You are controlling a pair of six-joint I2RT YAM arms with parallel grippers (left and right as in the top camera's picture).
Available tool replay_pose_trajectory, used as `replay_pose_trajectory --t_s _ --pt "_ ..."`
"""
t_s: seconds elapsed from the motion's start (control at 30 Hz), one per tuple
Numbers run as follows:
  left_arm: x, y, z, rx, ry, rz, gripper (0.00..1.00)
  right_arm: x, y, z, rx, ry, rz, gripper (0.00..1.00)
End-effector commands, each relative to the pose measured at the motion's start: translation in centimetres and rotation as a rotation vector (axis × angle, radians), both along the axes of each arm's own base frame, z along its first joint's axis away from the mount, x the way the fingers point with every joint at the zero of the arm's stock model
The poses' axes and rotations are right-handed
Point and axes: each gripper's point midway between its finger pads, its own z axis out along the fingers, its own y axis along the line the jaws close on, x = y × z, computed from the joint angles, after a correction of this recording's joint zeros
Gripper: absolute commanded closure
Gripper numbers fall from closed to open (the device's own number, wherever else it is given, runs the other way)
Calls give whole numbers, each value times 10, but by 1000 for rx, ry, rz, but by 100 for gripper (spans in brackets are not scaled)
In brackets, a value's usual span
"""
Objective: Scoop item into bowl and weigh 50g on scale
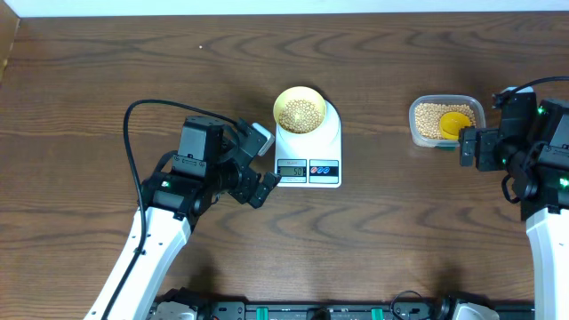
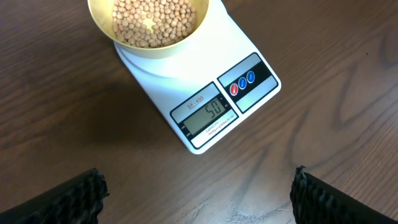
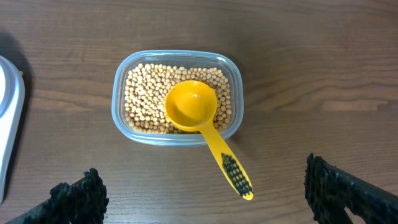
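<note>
The pale yellow-green bowl (image 1: 299,98) stands on the white scale (image 1: 309,142), filled with tan beans (image 2: 152,22). The scale's display (image 2: 208,113) reads 50. My left gripper (image 1: 262,163) hovers open just left of the scale's front, with nothing between its fingers (image 2: 68,199). At the right, a clear tub (image 3: 177,138) holds more beans (image 3: 142,93), and the yellow scoop (image 3: 191,106) rests in it with its handle sticking out over the rim. My right gripper (image 1: 467,148) is open beside the tub, with the scoop's handle (image 3: 235,173) well below its fingers.
Both arms stand on a dark wooden table (image 1: 107,80). The scale's edge (image 3: 9,124) shows at the left of the right wrist view. Cables and arm bases line the table's front edge (image 1: 311,311).
</note>
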Motion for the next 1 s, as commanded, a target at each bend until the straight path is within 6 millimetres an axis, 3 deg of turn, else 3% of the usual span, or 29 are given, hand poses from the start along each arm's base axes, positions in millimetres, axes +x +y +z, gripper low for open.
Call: replay_pose_trajectory --t_s 0.0,0.7,0.97 --pt "1 2 -1 3 4 12 3 -1 0 3 -4 -8 9 1" --pt "-1 7 5 15 -24 26 3 -1 0 3 -4 -8 9 1" --pt "-21 25 -5 -28 -53 133 3 -1 0 3 -4 -8 9 1"
